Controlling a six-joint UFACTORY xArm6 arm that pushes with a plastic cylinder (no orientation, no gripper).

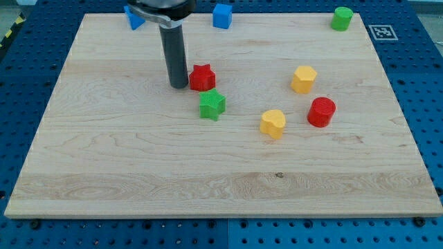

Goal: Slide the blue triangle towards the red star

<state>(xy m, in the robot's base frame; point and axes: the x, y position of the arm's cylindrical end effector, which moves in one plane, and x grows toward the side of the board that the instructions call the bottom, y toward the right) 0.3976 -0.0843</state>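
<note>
The blue triangle lies at the view's top left edge of the wooden board, partly hidden by the arm's dark head. The red star sits left of the board's centre. My tip stands on the board just left of the red star, close to it or touching it, and well below and to the right of the blue triangle.
A green star lies just below the red star. A blue cube is at the top middle and a green cylinder at the top right. A yellow hexagon block, a yellow heart-like block and a red cylinder lie right of centre.
</note>
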